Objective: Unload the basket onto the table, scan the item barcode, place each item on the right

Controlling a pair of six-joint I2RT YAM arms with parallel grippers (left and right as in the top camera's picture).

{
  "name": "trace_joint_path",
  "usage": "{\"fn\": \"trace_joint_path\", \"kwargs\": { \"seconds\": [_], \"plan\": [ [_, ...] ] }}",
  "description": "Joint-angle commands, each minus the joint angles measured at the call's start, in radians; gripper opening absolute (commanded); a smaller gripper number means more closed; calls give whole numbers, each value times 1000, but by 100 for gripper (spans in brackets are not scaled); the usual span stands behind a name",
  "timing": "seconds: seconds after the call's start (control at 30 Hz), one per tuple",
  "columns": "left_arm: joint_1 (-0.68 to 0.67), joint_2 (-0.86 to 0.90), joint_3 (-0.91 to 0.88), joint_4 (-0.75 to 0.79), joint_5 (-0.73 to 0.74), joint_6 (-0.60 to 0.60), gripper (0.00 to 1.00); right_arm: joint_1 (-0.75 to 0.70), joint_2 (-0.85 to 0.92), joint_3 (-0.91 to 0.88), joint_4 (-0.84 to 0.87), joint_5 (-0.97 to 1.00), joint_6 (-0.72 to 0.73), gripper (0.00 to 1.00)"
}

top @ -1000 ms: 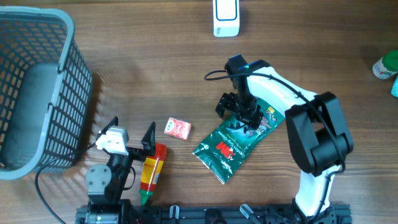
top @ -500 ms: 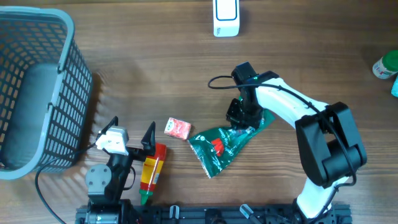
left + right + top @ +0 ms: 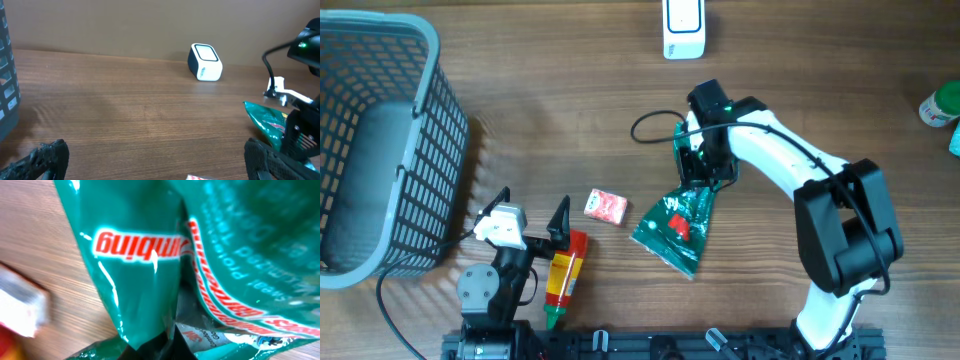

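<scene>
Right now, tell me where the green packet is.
In the overhead view, the green packet is mid-table, its middle pinched by the right gripper, just right of the small pink packet.

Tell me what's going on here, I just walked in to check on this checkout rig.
The right tool is shut on the middle of a crumpled green bag of gloves in the middle of the table. The white barcode scanner stands at the far edge, well apart from the bag, so nothing is being scanned yet. The left tool sits open near the front edge, holding nothing, beside a red and yellow bottle. A small pink packet lies loose nearby.
</scene>
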Motion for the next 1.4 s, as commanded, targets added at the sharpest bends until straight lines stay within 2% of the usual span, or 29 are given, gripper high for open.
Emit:
{"fn": "trace_joint_path", "kwargs": {
  "seconds": [0.0,0.13,0.2,0.23,0.27,0.3,0.33,0.57,0.67,1.07,1.27,1.3,1.37],
  "plan": [
    [-4,-2,-2,-7,-10,20,100,61,-26,23,-3,187,-87,4],
    [-4,-2,-2,-7,-10,20,100,113,-61,56,-20,269,-85,4],
    [-4,-2,-2,-7,-10,20,100,133,-92,68,-26,293,-84,13],
    [-4,-2,-2,-7,-10,20,100,144,-112,74,-30,301,-84,25],
    [-4,-2,-2,-7,-10,20,100,153,-131,77,-32,307,-79,42],
    [-4,-2,-2,-7,-10,20,100,164,-155,78,-32,306,-69,74],
    [-4,-2,-2,-7,-10,20,100,172,-172,78,-32,307,-54,99],
    [-4,-2,-2,-7,-10,20,100,222,-192,61,-34,315,147,100],
    [-4,-2,-2,-8,-10,20,100,231,-150,11,-2,395,233,99],
    [-4,-2,-2,-7,-10,20,100,230,-33,2,-14,452,283,100],
    [-4,-2,-2,-7,-10,20,100,230,-6,2,1,452,283,96],
    [-4,-2,-2,-7,-10,20,100,230,-6,2,10,452,283,91],
    [-4,-2,-2,-7,-10,20,100,228,-6,3,34,452,281,57]
  ]
}}
